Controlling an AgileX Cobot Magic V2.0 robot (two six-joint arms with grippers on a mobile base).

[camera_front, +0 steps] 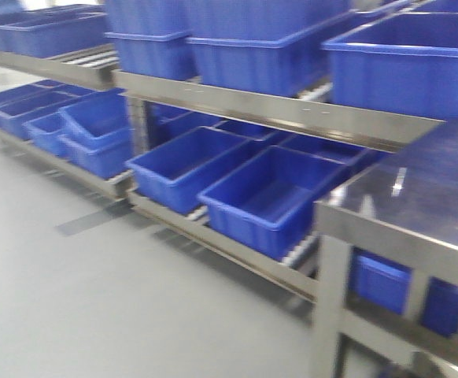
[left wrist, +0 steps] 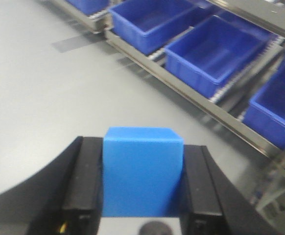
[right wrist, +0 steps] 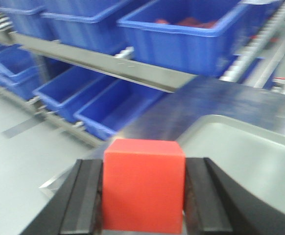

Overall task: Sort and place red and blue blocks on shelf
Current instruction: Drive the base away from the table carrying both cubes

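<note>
While each arm has a block in hand, neither block has reached a bin yet, so I judge the task to be at its carrying stage: the pick-up is done for this pair and the placing is left. The left gripper (left wrist: 141,161) is closed to the width of the blue block (left wrist: 142,181), with its two black fingers pressed on the block's left and right faces. It hangs over the bare floor (left wrist: 35,73), apart from the lower shelf bins (left wrist: 208,49). The right gripper (right wrist: 143,164) clamps the red block (right wrist: 143,188) the same way, above the near edge of the tabletop (right wrist: 216,98) and just beside a grey tray (right wrist: 250,161). An upper bin (right wrist: 181,46) beyond holds some red pieces (right wrist: 189,22), too blurred to identify; that is probably where red goes.
</note>
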